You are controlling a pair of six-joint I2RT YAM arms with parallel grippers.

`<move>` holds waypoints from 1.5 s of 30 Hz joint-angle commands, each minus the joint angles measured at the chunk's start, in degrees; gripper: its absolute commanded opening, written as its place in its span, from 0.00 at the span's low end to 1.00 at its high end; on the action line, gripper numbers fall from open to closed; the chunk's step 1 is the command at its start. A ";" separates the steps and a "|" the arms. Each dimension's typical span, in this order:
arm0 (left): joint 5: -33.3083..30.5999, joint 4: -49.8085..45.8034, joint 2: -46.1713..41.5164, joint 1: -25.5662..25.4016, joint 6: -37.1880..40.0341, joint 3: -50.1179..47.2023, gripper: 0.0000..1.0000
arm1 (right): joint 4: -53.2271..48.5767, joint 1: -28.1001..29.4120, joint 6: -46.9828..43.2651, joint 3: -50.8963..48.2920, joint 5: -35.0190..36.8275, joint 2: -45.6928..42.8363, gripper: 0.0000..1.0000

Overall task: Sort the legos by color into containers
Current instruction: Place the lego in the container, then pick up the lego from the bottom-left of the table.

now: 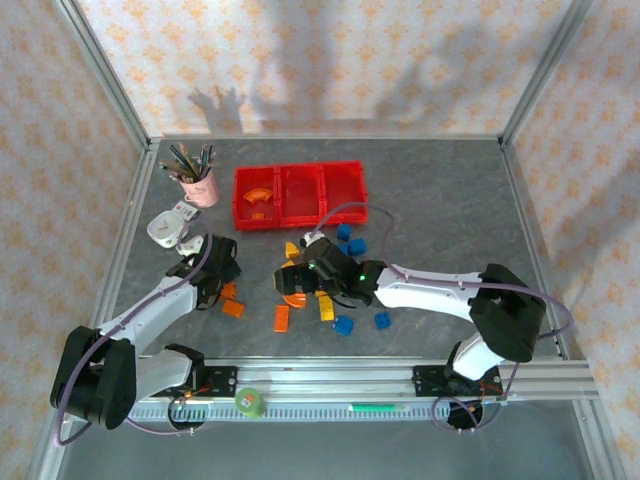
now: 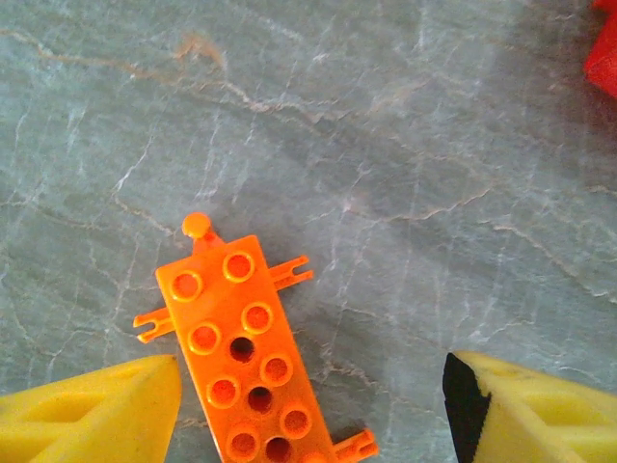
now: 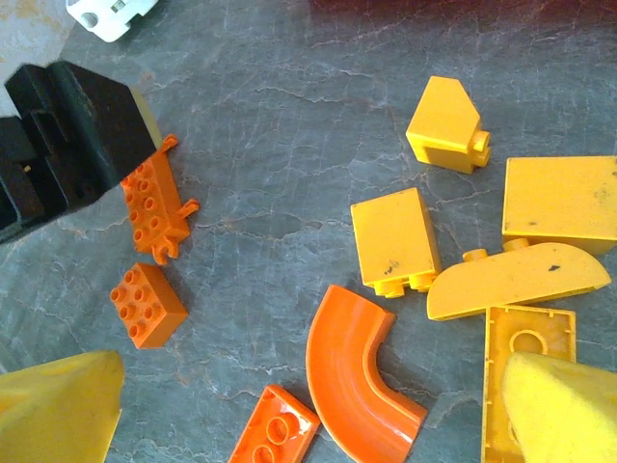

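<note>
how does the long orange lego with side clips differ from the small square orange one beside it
The long orange lego is a narrow strip with two rows of studs, holes down its middle and small clips at its sides; the square orange lego has just six studs and plain sides. The long one lies between the open fingers of the left gripper; the square one lies apart from it. Both are orange, studs up.

No text is legible (nor any number or sign).
</note>
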 commanded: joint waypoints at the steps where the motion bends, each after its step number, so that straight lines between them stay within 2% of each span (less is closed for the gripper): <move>1: -2.06 -0.37 -0.83 -0.96 -3.15 -1.83 0.74 | 1.21 0.19 0.66 -0.41 1.83 0.92 1.00; 8: -2.59 1.50 2.05 -1.34 -3.77 -2.31 0.74 | 0.77 0.23 0.32 0.20 2.43 1.65 1.00; 15: -0.67 6.16 5.42 -1.33 -3.93 -3.19 0.69 | 0.20 0.23 -0.07 0.91 2.85 2.35 1.00; 31: 2.23 11.94 11.22 -1.34 -2.84 -4.34 0.44 | -0.80 0.16 -0.56 2.23 3.20 3.41 1.00; 39: 2.90 11.62 9.16 -1.40 -1.80 -4.08 0.31 | 0.10 -0.45 -0.05 1.84 1.82 1.59 1.00; 45: 1.65 8.05 5.79 -1.43 0.43 -0.50 0.29 | 1.23 -3.29 1.04 0.52 0.06 -2.13 1.00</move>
